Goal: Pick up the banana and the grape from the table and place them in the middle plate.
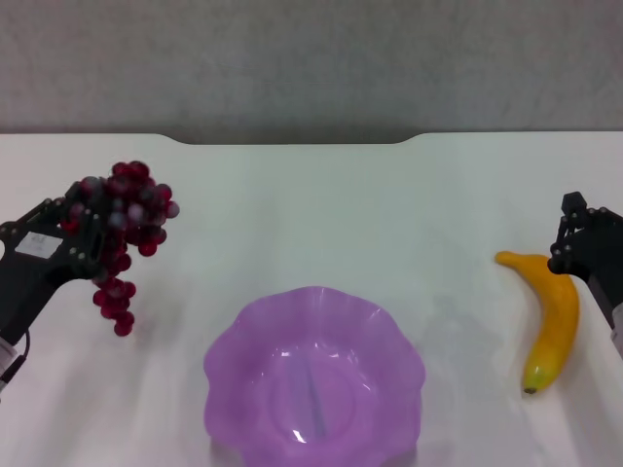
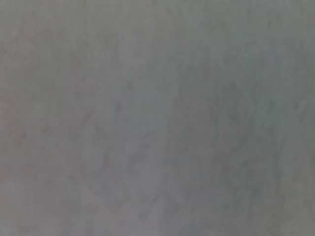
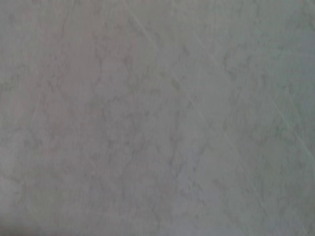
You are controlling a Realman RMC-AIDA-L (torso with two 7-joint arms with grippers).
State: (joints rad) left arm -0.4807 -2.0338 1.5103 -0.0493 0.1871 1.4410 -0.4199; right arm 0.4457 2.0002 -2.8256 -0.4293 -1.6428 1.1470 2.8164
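Note:
The grape, a dark red-purple bunch, hangs in my left gripper at the left of the table, its tail dangling down toward the tabletop. The gripper is shut on the bunch's upper part. The banana lies on the table at the right, dark tip toward me. My right gripper is at the banana's far stem end, overlapping it. The middle plate, translucent purple with a scalloped rim, sits at the front centre with nothing in it. Both wrist views show only a blurred grey surface.
The table's far edge has a recessed notch section across the middle, with a grey wall behind it. Bare white tabletop lies between each fruit and the plate.

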